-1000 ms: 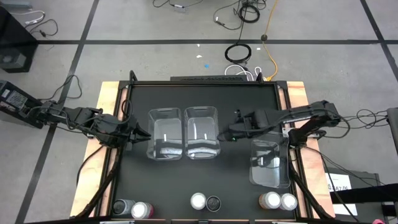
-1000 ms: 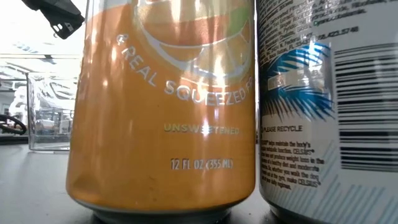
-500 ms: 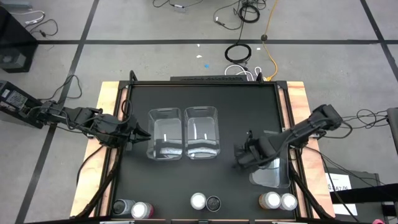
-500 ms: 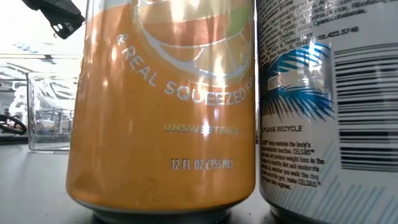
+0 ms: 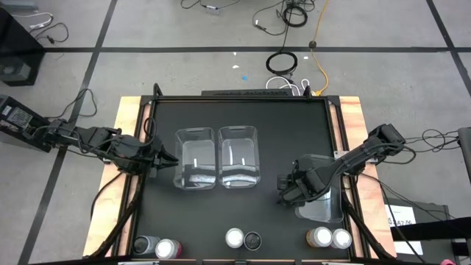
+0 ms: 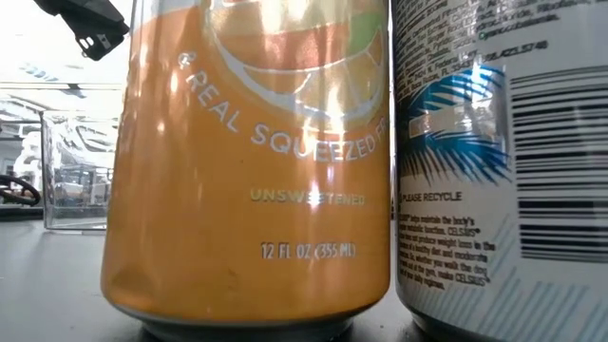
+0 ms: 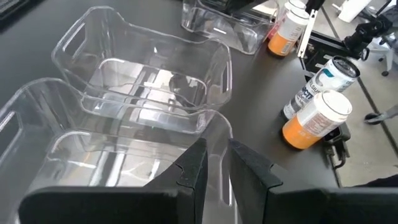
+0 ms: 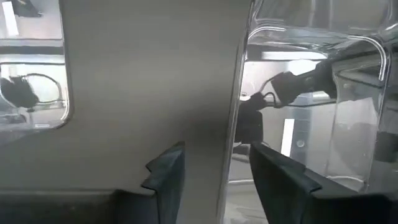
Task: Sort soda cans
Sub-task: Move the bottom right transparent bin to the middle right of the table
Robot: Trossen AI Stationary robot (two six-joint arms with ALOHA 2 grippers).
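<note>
Six soda cans stand upright along the near edge: a pair near left [image 5: 157,246], a pair in the middle [image 5: 243,238], a pair near right [image 5: 330,238]. In the low view an orange can [image 6: 252,161] and a white-and-blue can [image 6: 499,161] fill the picture. Three clear bins stand on the mat. My left gripper [image 5: 169,160] is at the left bin [image 5: 196,158], nearly shut. My right gripper [image 5: 284,193] is open, with a finger on either side of the left wall [image 8: 235,124] of the right bin [image 5: 321,193]. Whether it touches the wall, I cannot tell. My left gripper is by the left bin's left wall, with nothing between its two fingers. It comes level from the table's left, neither finger inside the bin. The bin stands flat on the mat.
The middle bin [image 5: 238,156] stands right beside the left one. The black mat [image 5: 243,118] lies on a table with wooden side edges [image 5: 126,118]. There is bare mat between the bins and the row of cans. Cables lie on the floor beyond the far edge.
My right gripper has swung from beside the middle bin's right wall toward the near edge and a little right, to the right bin's left wall. The left arm, bins and cans have kept still.
</note>
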